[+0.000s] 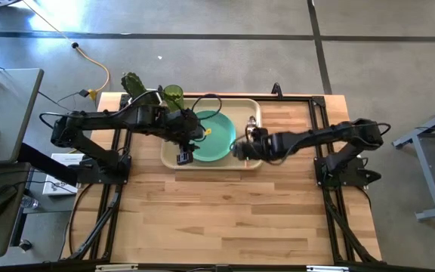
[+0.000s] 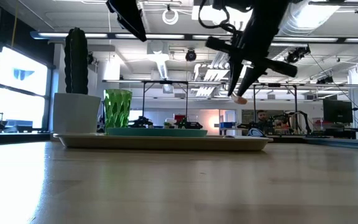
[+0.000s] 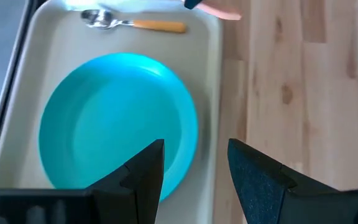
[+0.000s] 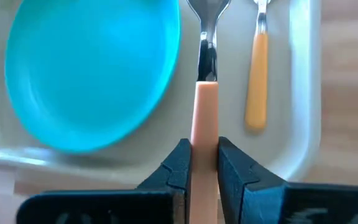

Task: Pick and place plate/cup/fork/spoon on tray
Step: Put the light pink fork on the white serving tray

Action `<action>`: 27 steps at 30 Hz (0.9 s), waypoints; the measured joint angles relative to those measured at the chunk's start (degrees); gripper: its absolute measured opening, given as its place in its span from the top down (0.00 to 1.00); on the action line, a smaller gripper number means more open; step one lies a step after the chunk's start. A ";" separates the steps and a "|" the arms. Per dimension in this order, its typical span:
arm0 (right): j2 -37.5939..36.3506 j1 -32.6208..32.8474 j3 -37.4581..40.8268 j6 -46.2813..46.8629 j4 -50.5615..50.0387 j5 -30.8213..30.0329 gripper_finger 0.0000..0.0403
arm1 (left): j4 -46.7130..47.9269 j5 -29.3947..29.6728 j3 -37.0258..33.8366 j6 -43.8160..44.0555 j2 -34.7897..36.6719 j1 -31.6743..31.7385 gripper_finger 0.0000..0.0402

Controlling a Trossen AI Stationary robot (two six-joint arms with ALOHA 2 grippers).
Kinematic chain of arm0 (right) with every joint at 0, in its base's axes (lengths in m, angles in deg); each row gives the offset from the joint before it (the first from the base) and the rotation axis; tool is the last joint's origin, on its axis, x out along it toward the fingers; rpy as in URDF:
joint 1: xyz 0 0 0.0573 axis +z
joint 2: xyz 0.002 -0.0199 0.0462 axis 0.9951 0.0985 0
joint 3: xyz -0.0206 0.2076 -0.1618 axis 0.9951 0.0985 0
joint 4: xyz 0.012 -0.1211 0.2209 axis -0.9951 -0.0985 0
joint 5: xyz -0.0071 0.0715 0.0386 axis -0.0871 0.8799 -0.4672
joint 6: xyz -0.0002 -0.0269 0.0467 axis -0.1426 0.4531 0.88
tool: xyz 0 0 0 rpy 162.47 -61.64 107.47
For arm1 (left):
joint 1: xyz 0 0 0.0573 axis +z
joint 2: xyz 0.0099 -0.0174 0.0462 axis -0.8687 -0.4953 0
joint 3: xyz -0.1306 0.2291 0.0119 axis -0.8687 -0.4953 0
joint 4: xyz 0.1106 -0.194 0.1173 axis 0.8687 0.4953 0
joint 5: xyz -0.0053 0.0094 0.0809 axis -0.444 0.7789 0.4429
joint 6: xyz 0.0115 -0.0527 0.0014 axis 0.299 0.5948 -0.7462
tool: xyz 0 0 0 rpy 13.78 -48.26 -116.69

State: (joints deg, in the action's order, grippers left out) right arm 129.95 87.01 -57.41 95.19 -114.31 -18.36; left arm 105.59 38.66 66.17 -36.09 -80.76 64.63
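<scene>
Above tray (image 4: 300, 118), fork (image 4: 205, 93) in right end effector (image 4: 204, 163)

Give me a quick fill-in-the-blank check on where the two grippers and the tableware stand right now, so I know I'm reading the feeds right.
1. The right gripper is shut on the orange handle of the silver-tined ____.
2. The round teal-green plate and the silver-bowled, orange-handled spoon both lie in the large beige plastic ____.
3. The left gripper hangs above the plate's edge with its fingers ____.

Missing words: fork; tray; open.
</scene>
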 joint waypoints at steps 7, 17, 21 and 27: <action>-0.02 -8.92 -0.52 -7.83 1.72 2.92 0.93 | 0.02 0.00 0.00 0.04 0.00 3.21 0.59; 4.37 -17.71 -0.54 -15.16 7.46 10.75 0.93 | 0.01 0.01 0.00 -0.03 0.00 5.90 0.59; 7.88 -19.29 -0.54 -16.77 11.88 14.04 0.93 | 0.04 0.05 0.00 -0.09 0.00 6.62 0.59; 11.84 -20.54 -0.54 -17.65 14.11 18.39 0.93 | 0.07 0.10 0.00 -0.14 0.00 7.36 0.59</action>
State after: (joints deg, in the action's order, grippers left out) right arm 141.79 66.47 -57.95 77.54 -100.20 0.03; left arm 105.66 38.75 66.17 -36.23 -80.76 72.00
